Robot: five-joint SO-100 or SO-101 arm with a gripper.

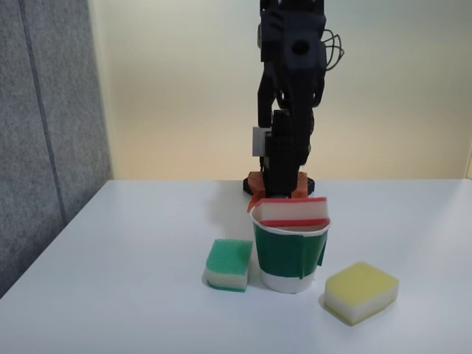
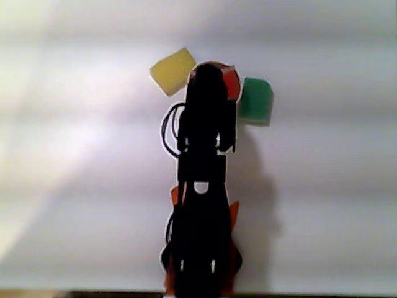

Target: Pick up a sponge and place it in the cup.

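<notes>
You are near the end of the job: in the fixed view the sponge sits at the mouth of the cup, red layer showing, resting across the rim rather than sunk inside, so part of it stands above the top edge. The cup stands upright on the white bench, near the front and roughly in the middle. The gripper hangs directly behind and above the sponge, the arm's orange base just showing beyond the cup; from this angle you cannot tell whether the fingers grip the sponge or have let go, as the dark arm hides the tips. In the other view, looking down, the arm covers most of the cup and only a sliver of red shows beside it. What is left, as far as can be judged, is to release the sponge, let it settle lower, and lift clear without tipping the cup. Mind the neighbours: a green-topped sponge lies just left of the cup, almost touching it, and a larger yellow sponge lies near on the right.
</notes>
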